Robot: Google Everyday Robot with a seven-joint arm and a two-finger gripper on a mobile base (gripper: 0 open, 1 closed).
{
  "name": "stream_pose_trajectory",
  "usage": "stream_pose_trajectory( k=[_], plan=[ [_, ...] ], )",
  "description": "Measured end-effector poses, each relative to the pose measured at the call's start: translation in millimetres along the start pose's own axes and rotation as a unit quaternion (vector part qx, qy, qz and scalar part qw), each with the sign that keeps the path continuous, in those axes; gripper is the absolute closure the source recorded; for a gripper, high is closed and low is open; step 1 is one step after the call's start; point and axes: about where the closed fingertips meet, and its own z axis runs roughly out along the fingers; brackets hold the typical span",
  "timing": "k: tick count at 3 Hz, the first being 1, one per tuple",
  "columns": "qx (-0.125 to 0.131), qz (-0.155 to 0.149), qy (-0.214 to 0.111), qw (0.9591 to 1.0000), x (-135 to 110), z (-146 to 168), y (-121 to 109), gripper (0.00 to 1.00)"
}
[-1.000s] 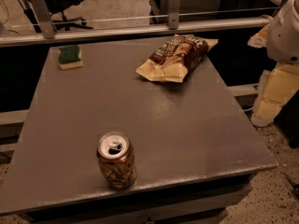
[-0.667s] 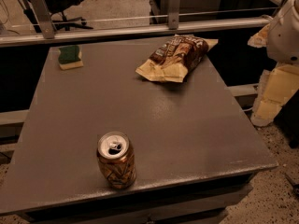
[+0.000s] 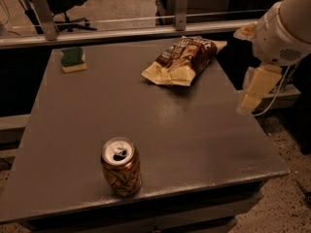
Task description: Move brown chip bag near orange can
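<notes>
The brown chip bag (image 3: 183, 60) lies flat at the far right of the grey table (image 3: 184, 130), dark brown with cream-tan ends. The orange can (image 3: 121, 166) stands upright near the table's front edge, left of centre, with its silver top opened. My gripper (image 3: 256, 87) hangs off the table's right edge, to the right of the bag and slightly nearer the camera, apart from it. It holds nothing that I can see. The white arm (image 3: 286, 28) rises above it at the upper right.
A small green-and-yellow sponge (image 3: 74, 59) sits at the table's far left corner. A metal rail (image 3: 121, 33) with posts runs behind the table. An office chair base (image 3: 68, 13) stands beyond it. Speckled floor shows at the lower right.
The arm and gripper have moved left, closer to the table's right edge. The bag, can and sponge have not moved.
</notes>
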Motion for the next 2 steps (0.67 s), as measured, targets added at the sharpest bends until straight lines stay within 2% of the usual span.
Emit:
stream_pose_trajectory(
  k=[1,2],
  plan=[
    [0.030,-0.047,-0.063,0.9964,-24,37,-47,0.00],
    [0.036,-0.081,-0.119,0.9889,-49,76,-91,0.00]
  ],
)
